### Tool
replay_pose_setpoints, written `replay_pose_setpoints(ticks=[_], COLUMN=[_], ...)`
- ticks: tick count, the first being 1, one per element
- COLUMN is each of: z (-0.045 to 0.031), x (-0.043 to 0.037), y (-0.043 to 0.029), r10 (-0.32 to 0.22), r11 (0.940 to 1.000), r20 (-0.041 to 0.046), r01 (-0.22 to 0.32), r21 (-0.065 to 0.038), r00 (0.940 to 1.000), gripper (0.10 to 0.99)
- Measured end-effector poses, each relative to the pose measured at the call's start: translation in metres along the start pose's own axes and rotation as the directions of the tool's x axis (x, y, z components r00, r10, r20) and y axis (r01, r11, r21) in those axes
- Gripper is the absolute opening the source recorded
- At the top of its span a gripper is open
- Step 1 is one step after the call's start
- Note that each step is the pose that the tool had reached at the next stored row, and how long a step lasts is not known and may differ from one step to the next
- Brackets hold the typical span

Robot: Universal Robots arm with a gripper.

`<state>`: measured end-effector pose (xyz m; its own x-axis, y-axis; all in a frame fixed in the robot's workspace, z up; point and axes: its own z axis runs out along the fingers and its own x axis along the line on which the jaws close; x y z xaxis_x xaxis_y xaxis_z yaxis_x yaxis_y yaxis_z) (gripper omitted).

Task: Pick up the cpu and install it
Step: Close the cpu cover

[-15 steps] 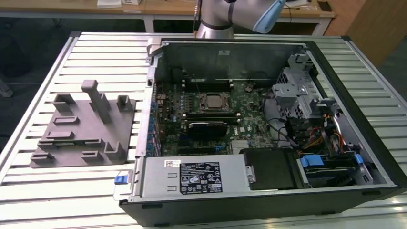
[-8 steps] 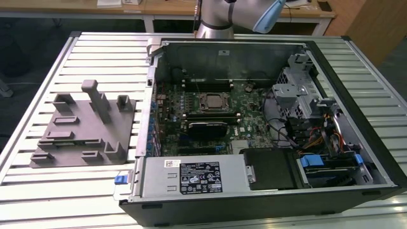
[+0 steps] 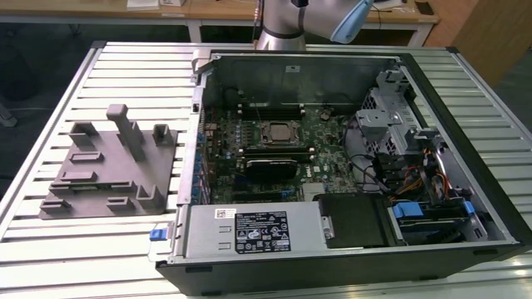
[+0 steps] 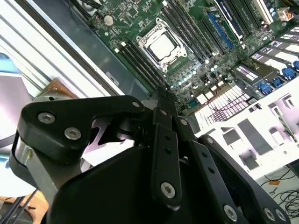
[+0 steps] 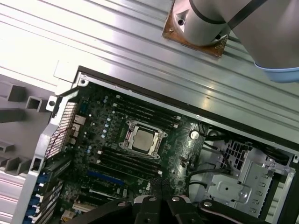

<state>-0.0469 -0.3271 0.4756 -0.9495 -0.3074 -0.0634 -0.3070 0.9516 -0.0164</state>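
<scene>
The cpu (image 3: 280, 132) is a small square chip with a pale silvery top. It lies flat inside the metal-framed socket on the green motherboard (image 3: 324, 134) of the open computer case. It appears in both wrist views, cpu (image 4: 162, 46) and cpu (image 5: 141, 138). My gripper (image 5: 160, 183) hangs well above the board, apart from the chip, with its black fingers pressed together and nothing between them. In the second wrist view the gripper (image 4: 162, 92) points toward the board beside the socket.
The case (image 3: 465, 249) lies open on a slatted metal table (image 3: 124, 249). A large grey block with upright tabs (image 3: 108, 165) stands at the exterior view's left. Drive cages and cables (image 3: 399, 134) fill the case's right side. The arm's base (image 3: 281, 28) stands behind the case.
</scene>
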Motion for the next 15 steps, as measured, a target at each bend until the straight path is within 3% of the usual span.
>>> replay_pose_setpoints(ticks=[15], z=[0.0165], x=[0.0010], y=[0.0003], r10=[0.000], r11=[1.0000], r20=[0.0001], r01=[0.000], r21=[0.000], r00=[1.0000], gripper=[0.106])
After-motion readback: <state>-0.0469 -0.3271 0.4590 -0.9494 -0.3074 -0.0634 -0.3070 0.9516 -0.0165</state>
